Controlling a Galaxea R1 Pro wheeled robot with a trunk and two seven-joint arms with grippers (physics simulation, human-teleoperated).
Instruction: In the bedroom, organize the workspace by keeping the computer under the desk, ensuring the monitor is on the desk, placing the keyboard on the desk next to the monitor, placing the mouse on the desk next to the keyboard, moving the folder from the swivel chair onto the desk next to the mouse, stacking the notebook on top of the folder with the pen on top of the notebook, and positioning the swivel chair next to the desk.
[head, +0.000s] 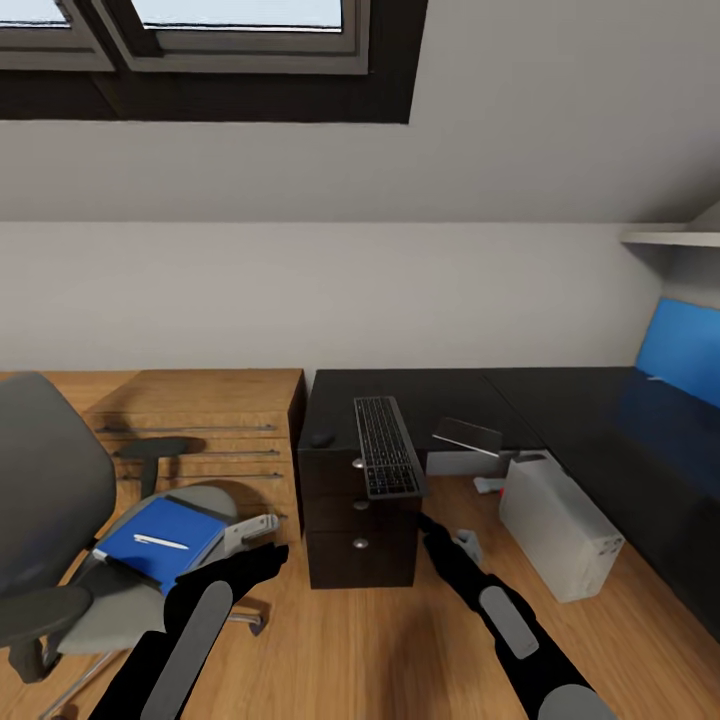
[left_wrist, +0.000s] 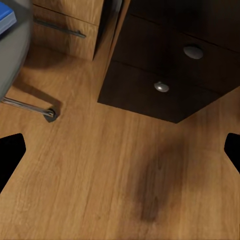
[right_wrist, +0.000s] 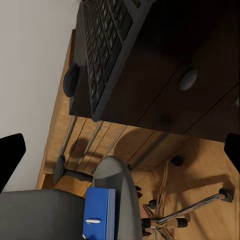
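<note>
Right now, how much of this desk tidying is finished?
Partly done: the keyboard and mouse lie on the dark desk. Nothing is in hand; both grippers are open. Still left: the blue folder with a pen sits on the swivel chair.

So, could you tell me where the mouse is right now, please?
In the head view the mouse sits on the dark desk near its left edge, just left of the keyboard, above the drawers.
</note>
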